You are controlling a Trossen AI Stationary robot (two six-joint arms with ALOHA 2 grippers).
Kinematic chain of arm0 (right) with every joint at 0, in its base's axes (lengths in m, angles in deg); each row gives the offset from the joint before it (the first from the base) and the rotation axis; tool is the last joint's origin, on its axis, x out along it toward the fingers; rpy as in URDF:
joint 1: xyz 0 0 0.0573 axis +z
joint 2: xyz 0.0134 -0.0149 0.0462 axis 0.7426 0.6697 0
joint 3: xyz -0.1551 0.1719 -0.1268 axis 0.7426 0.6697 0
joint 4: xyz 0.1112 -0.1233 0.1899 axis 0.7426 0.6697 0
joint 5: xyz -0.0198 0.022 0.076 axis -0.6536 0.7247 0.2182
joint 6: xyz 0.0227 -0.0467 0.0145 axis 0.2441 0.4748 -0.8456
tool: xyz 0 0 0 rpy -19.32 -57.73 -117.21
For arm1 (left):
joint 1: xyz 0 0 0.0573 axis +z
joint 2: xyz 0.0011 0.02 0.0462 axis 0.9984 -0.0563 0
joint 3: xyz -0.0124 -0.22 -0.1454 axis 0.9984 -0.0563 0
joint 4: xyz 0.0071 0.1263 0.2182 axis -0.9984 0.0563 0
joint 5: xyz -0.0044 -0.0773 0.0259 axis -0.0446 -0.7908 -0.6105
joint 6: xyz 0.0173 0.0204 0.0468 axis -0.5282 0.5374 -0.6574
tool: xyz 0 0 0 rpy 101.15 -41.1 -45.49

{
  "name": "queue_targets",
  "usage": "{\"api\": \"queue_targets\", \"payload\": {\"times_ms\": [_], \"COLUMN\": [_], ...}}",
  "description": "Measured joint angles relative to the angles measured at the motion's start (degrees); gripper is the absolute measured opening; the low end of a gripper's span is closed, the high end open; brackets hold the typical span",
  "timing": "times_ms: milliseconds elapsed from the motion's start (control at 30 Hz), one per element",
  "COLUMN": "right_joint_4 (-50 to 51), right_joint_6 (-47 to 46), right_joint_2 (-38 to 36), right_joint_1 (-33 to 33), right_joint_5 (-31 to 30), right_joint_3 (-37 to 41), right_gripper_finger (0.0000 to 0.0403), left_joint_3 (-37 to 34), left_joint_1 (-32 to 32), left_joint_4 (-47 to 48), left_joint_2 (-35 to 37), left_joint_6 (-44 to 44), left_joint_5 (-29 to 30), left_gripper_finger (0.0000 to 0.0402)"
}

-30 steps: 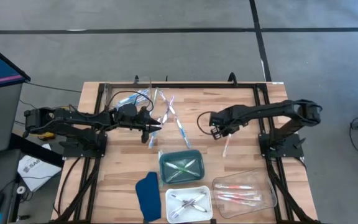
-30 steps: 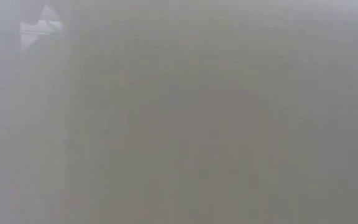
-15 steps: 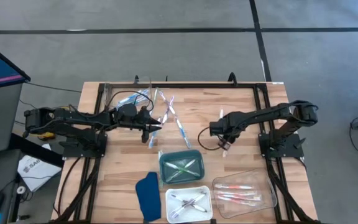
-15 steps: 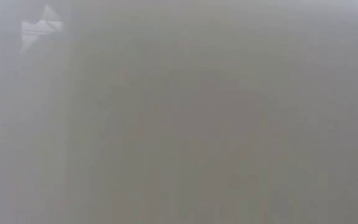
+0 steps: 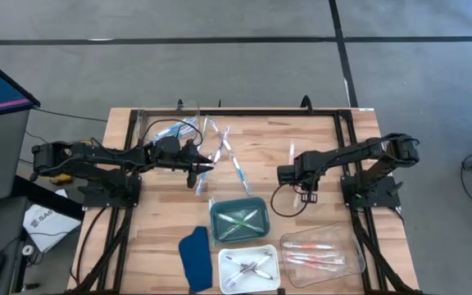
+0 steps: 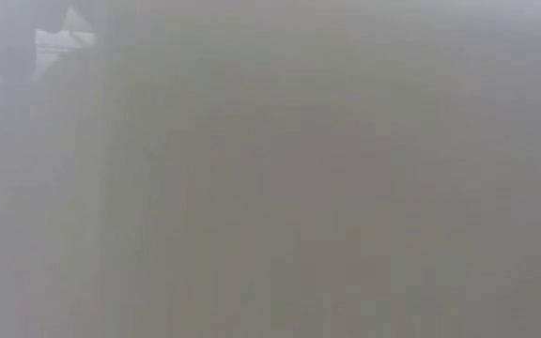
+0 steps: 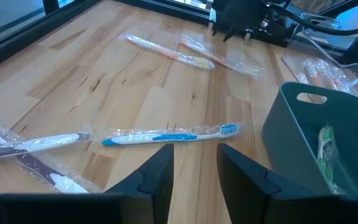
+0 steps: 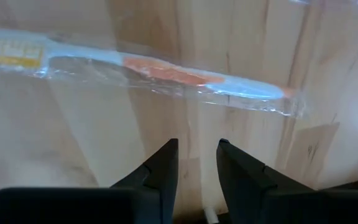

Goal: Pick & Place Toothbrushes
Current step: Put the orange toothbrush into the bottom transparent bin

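Right gripper low over the pale wooden table, jaws parted only narrowly and holding nothing. Just beyond its fingertips, not between them: a pink-orange toothbrush in a clear crinkly wrapper, flat on the wood and crosswise to the gap.

Likely trouble here:
- With so slim a gap, a fair chance of landing on the wrapper instead of straddling the handle, and of pushing the brush away.
- Slippery film: easy to pinch loose plastic alone and let the brush swing or drop on the way to the clear plastic tray, where other pink brushes lie.
- Flat on the board, so little room for the fingers to get under; a hard descent means scraping the wood.

Left gripper near the table's middle, jaws likewise narrow and empty, facing a blue toothbrush in a clear wrapper that lies just ahead.
- Same risks there, plus the tall wall of the teal plastic tub close beside: a sideways reach may clip it.
- More wrapped toothbrushes loose and overlapping nearby; could drag a neighbour along.

Low view fogged over, no help in judging height.
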Motion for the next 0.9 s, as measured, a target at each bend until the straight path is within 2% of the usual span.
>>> {"api": "queue_targets", "payload": {"times_ms": [367,900], "right_joint_4": [-8.87,-8.93], "right_joint_6": [3.41,5.09], "right_joint_2": [0.00,0.00], "right_joint_1": [0.64,0.67], "right_joint_5": [-0.19,-0.13], "right_joint_3": [0.00,0.00], "right_gripper_finger": [0.0102,0.0102], "left_joint_3": [0.00,0.00], "left_joint_1": [0.00,-0.01], "left_joint_4": [-0.66,-0.87], "left_joint_2": [0.00,0.00], "left_joint_6": [0.00,0.01], "left_joint_5": [-0.02,-0.02], "left_gripper_finger": [0.0115,0.0115]}}
